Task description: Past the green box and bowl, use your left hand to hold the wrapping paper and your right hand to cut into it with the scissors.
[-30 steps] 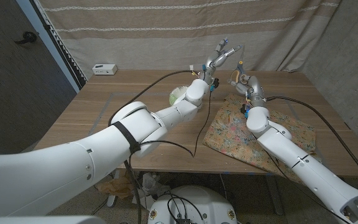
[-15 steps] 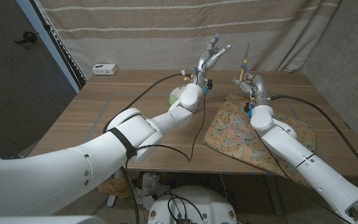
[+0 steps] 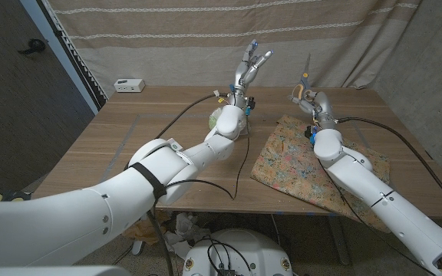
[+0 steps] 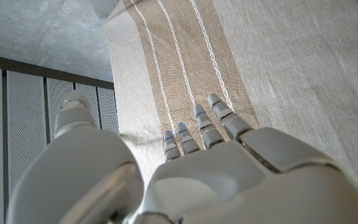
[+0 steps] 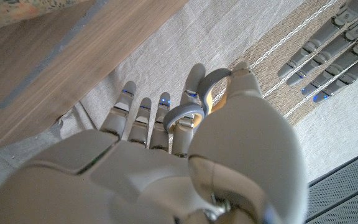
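The flowered wrapping paper (image 3: pixel 313 165) lies on the right part of the wooden table (image 3: pixel 129 130), with a corner in the right wrist view (image 5: pixel 17 9). My right hand (image 3: pixel 307 96) is raised above the paper's far edge and grips the scissors (image 3: pixel 306 73), blades pointing up. Their grey and yellow handles (image 5: pixel 194 109) sit among its fingers. My left hand (image 3: pixel 250 65) is lifted high in front of the curtain, fingers spread, holding nothing; its palm is in the left wrist view (image 4: pixel 229 174). Something pale green (image 3: pixel 216 116) sits behind my left forearm, mostly hidden.
A small white device (image 3: pixel 129 84) sits at the table's far left. Black cables (image 3: pixel 240 165) trail across the table's middle. A striped curtain (image 3: pixel 206 38) hangs close behind the table. The left hand's fingers (image 5: pixel 334 43) are near the scissors in the right wrist view.
My left hand has risen and swung left, away from the right hand, its fingers still spread. The right hand with the scissors has shifted slightly right and kept the blades upright.
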Controlling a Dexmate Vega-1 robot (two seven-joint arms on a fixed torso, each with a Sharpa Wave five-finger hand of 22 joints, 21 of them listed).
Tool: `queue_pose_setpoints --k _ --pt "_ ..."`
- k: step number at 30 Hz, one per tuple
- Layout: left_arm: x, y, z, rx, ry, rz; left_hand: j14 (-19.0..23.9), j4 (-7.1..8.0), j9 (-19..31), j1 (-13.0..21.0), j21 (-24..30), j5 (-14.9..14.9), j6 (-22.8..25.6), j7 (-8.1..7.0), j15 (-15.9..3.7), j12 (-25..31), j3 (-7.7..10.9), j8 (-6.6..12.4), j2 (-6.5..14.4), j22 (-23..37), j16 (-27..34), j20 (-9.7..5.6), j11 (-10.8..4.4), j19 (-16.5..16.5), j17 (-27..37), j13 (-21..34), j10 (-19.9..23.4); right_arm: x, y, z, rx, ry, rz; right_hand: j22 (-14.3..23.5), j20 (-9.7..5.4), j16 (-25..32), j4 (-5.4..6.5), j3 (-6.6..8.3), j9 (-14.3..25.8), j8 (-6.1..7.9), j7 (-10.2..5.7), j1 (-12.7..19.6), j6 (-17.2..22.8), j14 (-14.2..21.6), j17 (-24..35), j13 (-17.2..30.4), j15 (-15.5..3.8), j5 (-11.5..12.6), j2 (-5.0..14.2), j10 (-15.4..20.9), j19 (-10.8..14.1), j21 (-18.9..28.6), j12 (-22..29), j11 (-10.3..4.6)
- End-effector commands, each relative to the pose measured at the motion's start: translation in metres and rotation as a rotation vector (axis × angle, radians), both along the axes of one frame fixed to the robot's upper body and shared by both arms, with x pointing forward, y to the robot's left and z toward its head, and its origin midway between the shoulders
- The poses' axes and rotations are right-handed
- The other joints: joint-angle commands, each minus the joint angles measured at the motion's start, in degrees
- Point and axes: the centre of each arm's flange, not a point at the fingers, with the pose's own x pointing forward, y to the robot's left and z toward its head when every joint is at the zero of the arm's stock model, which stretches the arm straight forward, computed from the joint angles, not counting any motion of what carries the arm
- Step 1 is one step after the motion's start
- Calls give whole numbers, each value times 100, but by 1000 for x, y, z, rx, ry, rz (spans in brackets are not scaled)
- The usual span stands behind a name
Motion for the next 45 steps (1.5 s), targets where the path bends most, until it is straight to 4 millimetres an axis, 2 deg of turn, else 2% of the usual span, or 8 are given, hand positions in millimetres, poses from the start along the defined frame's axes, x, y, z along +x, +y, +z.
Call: queue_pose_setpoints --k 1,5,21,27,31,36,38,45 --pt "4 22 -5 -87 17 -2 61 -9 14 -6 39 36 49 -13 -745 47 -57 40 23 13 24 5 16 40 21 2 67 -3 -6 -2 6 10 15 16 32 13 51 -9 23 1316 -79 361 -112 -16 9 16 -19 -7 495 93 -33 -11 -32 -82" --pt "5 26 -7 -104 22 2 70 -5 13 -10 40 40 51 -13 -749 52 -63 40 27 14 26 11 18 43 21 -3 79 -4 -5 -4 0 11 22 18 25 9 219 -29 -14 1321 -51 130 -157 -47 13 18 -6 2 634 79 -45 -8 -47 -76" --pt "3 36 -14 -126 9 -2 100 11 11 -24 42 56 83 -13 -770 69 -85 47 49 17 30 25 12 51 22 -26 125 -8 4 -6 -2 11 44 22 7 14 618 13 -153 1311 39 -355 -158 -102 29 24 -9 28 884 40 -123 -16 -77 -72" --pt "2 38 -16 -127 6 0 109 15 10 -27 42 61 105 -12 -775 79 -91 54 57 18 31 26 14 51 22 -33 151 -9 6 -7 11 16 54 36 -75 20 928 234 -218 1301 10 -585 -138 -166 58 33 -37 26 996 33 -208 -21 -82 -90" --pt "1 41 -17 -128 2 5 129 23 10 -34 49 68 164 -9 -793 99 -102 72 69 20 34 25 -12 70 22 -46 206 -9 8 -8 14 16 62 53 -116 36 1230 590 -224 1305 9 -733 -136 -224 91 42 -67 -26 1028 28 -272 -6 -82 -86" --pt "1 43 -17 -127 -1 9 147 29 10 -36 54 73 218 -7 -808 103 -110 89 82 21 36 8 -18 85 22 -57 223 -8 10 -9 27 7 77 63 -150 34 1399 881 -212 1317 15 -799 -142 -293 110 47 -112 -79 1038 0 -318 3 -91 -79" --pt "1 44 -16 -128 -4 13 153 33 10 -37 54 76 256 -6 -814 110 -115 101 90 22 35 2 -26 86 21 -64 244 -8 10 -8 16 -1 86 70 -165 52 1513 1148 -151 1349 53 -834 -169 -307 127 51 -109 -121 1035 -32 -342 17 -101 -73" --pt "1 47 -16 -133 -11 24 179 41 9 -39 63 82 343 -7 -843 124 -126 125 109 23 38 -28 -29 111 21 -81 294 -6 13 -5 35 0 106 74 -129 41 1585 1578 -217 1330 133 -850 -153 -427 143 57 -128 -114 1021 -88 -381 37 -114 -21"
